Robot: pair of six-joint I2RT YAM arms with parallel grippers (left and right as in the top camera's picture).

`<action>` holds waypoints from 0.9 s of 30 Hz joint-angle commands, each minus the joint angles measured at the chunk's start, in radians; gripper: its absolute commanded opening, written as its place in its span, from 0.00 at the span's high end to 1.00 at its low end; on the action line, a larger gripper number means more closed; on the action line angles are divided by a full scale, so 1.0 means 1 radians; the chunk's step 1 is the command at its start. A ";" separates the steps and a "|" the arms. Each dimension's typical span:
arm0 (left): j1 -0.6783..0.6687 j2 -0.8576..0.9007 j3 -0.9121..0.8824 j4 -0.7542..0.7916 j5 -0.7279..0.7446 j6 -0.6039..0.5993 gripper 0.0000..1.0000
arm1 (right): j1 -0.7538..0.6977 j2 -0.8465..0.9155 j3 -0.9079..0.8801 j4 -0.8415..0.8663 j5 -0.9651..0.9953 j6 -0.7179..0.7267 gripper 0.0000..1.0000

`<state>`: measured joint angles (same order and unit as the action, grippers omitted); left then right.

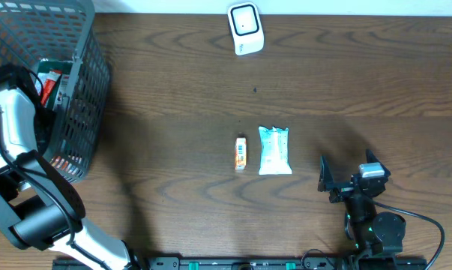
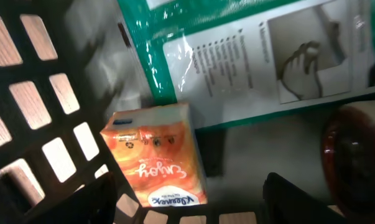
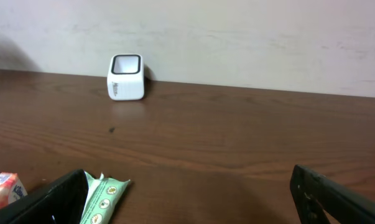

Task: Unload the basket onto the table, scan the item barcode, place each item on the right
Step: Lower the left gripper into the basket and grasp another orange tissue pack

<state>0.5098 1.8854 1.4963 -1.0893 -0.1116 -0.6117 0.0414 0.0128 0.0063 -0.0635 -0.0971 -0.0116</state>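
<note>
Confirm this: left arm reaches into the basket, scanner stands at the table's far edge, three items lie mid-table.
Wrong on the count: only two items lie mid-table, an orange pack and a teal packet, as the overhead view shows. The rest holds: left arm in the basket, scanner at the far edge.

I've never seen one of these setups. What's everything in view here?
table: one, brown wood, under everything
basket: one, dark grey, table's left end
scanner: one, white, far middle of table
small pack: one, orange, table's middle
packet: one, pale teal, right of small pack
tissue pack: one, orange, inside basket
flat package: one, green and white, inside basket
round thing: one, dark red, inside basket
left claw: one, black, open, inside basket by tissue pack
right claw: one, black, open, table's near right
</note>
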 commanded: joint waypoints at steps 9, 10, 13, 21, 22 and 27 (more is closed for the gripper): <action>0.007 0.010 -0.062 0.032 -0.088 -0.023 0.25 | 0.013 -0.001 -0.001 -0.004 0.002 -0.004 0.01; 0.007 0.010 -0.067 0.034 -0.088 -0.023 0.25 | 0.013 -0.001 -0.001 -0.004 0.002 -0.004 0.01; 0.007 0.010 -0.097 0.042 -0.088 -0.031 0.24 | 0.013 -0.001 -0.001 -0.004 0.002 -0.004 0.01; 0.007 0.010 -0.182 0.135 -0.069 -0.030 0.25 | 0.013 -0.001 -0.001 -0.004 0.002 -0.004 0.01; 0.007 0.010 -0.182 0.136 -0.055 -0.030 0.30 | 0.013 -0.001 -0.001 -0.004 0.002 -0.004 0.01; 0.007 0.009 -0.174 0.169 0.060 -0.029 0.34 | 0.013 -0.001 -0.001 -0.004 0.002 -0.004 0.01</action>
<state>0.5106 1.8874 1.3151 -0.9310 -0.1257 -0.6327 0.0414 0.0128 0.0063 -0.0631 -0.0971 -0.0116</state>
